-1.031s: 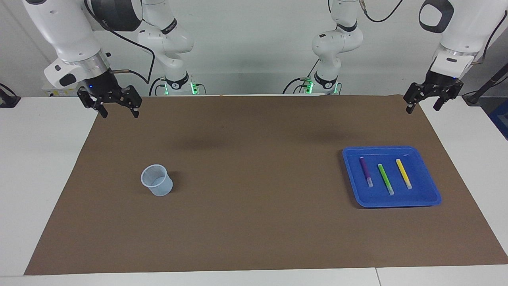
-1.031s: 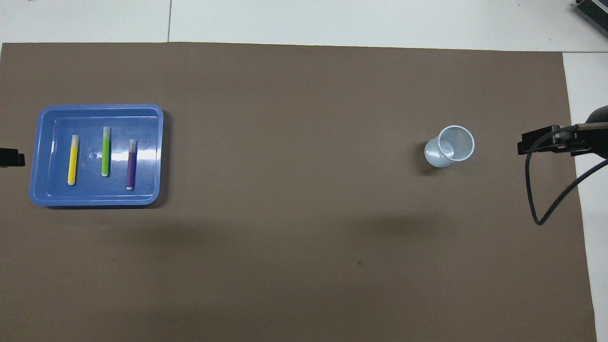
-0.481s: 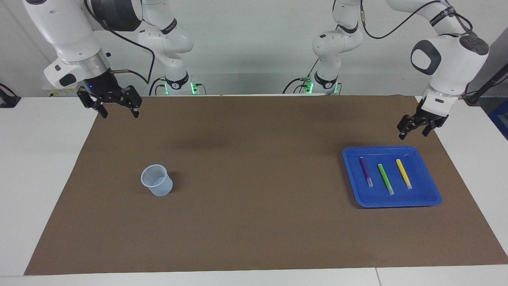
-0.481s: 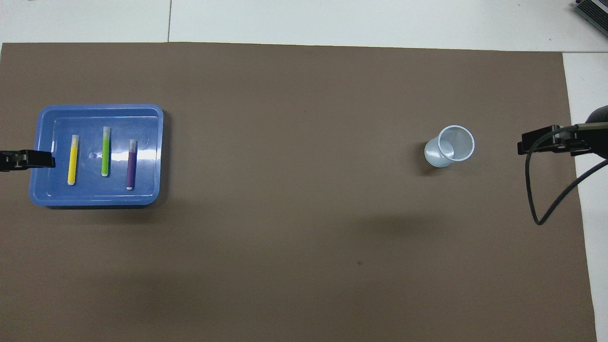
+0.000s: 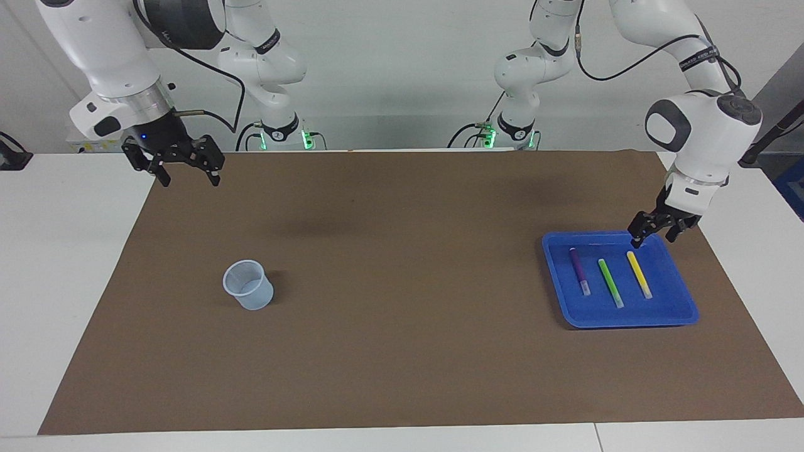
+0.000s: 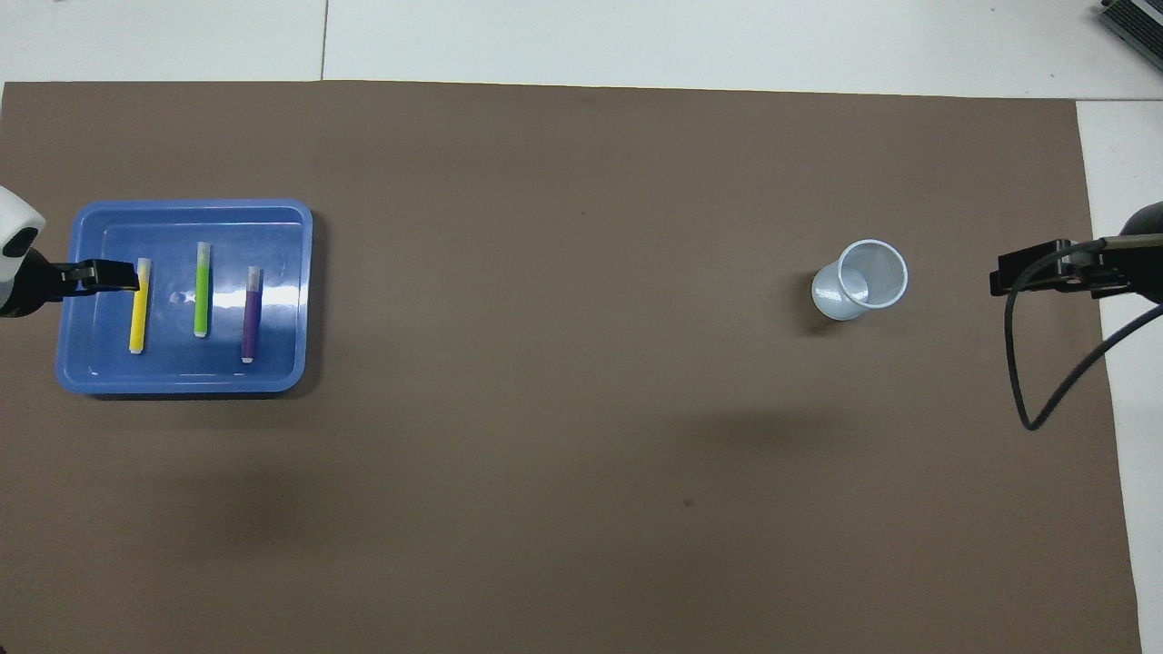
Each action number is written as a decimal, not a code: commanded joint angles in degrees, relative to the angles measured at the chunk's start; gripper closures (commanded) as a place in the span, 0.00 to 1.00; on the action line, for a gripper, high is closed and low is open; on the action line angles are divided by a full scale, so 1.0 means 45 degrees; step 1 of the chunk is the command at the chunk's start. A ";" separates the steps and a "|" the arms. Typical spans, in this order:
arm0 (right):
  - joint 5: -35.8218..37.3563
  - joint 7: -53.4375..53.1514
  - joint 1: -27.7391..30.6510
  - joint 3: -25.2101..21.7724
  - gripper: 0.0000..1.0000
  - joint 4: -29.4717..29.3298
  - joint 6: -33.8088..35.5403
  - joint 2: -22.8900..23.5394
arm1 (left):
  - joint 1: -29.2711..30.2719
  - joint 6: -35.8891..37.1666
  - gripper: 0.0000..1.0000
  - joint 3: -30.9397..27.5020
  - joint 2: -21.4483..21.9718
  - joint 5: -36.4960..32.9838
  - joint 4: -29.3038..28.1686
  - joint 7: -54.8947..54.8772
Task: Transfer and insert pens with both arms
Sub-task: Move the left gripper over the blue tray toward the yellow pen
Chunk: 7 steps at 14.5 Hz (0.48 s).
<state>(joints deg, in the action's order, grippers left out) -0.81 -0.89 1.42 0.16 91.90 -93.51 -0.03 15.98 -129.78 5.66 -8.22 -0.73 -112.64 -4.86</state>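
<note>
The yellow pen (image 5: 639,274) lies flat in the blue tray (image 5: 681,314) at the left arm's end of the surface, the outermost of three roughly parallel pens: the green pen (image 5: 610,283) is beside it in the middle and the purple pen (image 5: 579,271) lies toward the table's centre. Each pen's long axis runs toward and away from the robots, coloured end nearer to them and pale cap end farther.

The left end effector (image 5: 652,235) hangs over the tray's outer side, well above the table, near the pale cap end of the yellow pen; in the overhead view its tip (image 6: 100,275) lies over the pen's upper part. Its fingers are spread and hold nothing. My judgement is that the yellow pen is the target, lying ahead of and below it, so a descent with the fingers straddling the barrel across its width would do.

The clear plastic cup (image 5: 248,284) stands upright well apart, toward the right arm's end. The right end effector (image 5: 185,169) waits, spread and empty, over the brown mat's (image 5: 402,351) side edge at that end, clearly the nearer one to the cup.
</note>
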 commanded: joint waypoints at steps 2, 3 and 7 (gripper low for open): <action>-0.0093 -0.0153 0.0075 0.0003 0.00 -0.0032 0.0253 -0.0091 | 0.0783 0.0011 0.07 0.0070 -0.2757 -0.0850 0.2351 -0.1008; -0.0093 -0.0172 0.0133 0.0003 0.00 -0.0032 0.0253 -0.0091 | 0.0823 -0.0086 0.09 0.0070 -0.2975 -0.1065 0.2414 -0.0991; -0.0093 -0.0153 0.0173 -0.0017 0.00 -0.0032 0.0253 -0.0091 | 0.0804 -0.0126 0.21 0.0109 -0.3387 -0.1068 0.1988 -0.0952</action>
<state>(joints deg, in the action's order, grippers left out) -0.81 -0.89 1.78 0.05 91.90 -93.51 -0.03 19.70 -130.21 5.73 -22.60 -4.34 -103.34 -8.90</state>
